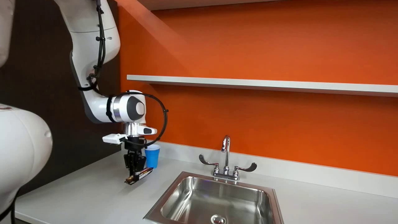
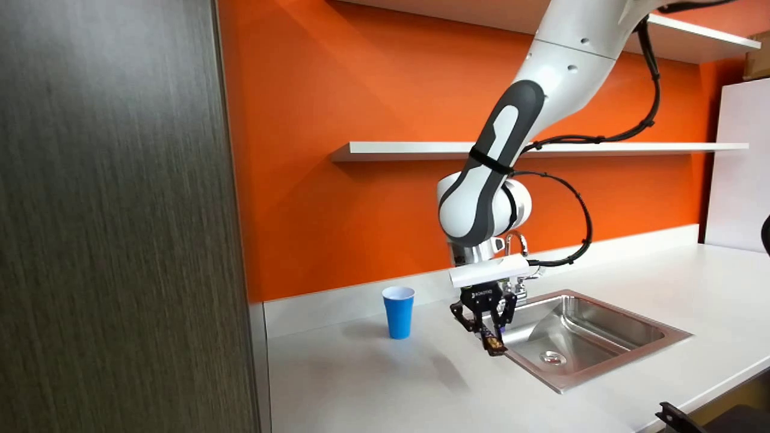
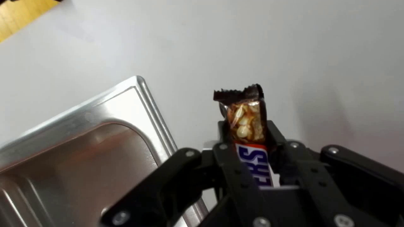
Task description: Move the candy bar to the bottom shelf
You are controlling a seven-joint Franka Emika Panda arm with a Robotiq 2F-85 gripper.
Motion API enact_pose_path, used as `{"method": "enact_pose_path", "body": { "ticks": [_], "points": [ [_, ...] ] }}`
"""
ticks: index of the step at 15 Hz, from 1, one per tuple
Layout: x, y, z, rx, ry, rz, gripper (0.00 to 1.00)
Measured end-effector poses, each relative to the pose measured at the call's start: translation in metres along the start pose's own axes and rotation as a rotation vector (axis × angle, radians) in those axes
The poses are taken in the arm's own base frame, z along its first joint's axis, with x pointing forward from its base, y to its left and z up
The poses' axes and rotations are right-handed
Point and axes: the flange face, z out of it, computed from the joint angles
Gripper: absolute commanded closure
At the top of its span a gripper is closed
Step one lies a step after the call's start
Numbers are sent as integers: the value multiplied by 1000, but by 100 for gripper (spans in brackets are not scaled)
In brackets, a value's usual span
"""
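The Snickers bar (image 3: 246, 123) is in the air above the pale tabletop (image 2: 361, 385), near the stainless-steel sink (image 1: 167, 196). The tool (image 3: 247, 135) grasps it from both sides, one dark crimped end jutting out past the grip. A blue cup (image 2: 399, 316) stands upright on the tabletop, apart from the bar and near the backsplash (image 2: 349, 304). Behind the sink rises a chrome faucet (image 1: 227, 158). In both exterior views the bottom shelf (image 1: 261, 83) runs along the orange wall (image 1: 273, 124), well above the bar.

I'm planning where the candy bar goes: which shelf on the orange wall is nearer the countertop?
The bottom shelf, the long pale ledge above the faucet; the upper shelf sits higher, near the top of an exterior view.
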Motion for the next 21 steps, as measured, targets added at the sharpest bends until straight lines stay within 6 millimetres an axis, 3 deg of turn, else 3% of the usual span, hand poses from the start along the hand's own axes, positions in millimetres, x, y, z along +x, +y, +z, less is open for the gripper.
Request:
{"method": "enact_pose_path", "body": {
  "ticks": [6, 14, 18, 21],
  "points": [
    [-61, -1, -75, -55, 15, -84, 93],
    [-133, 13, -212, -56, 189, -123, 93],
    [-155, 20, -284, -55, 276, -126, 93],
    [-155, 24, -336, -57, 335, -143, 93]
  ]
}}
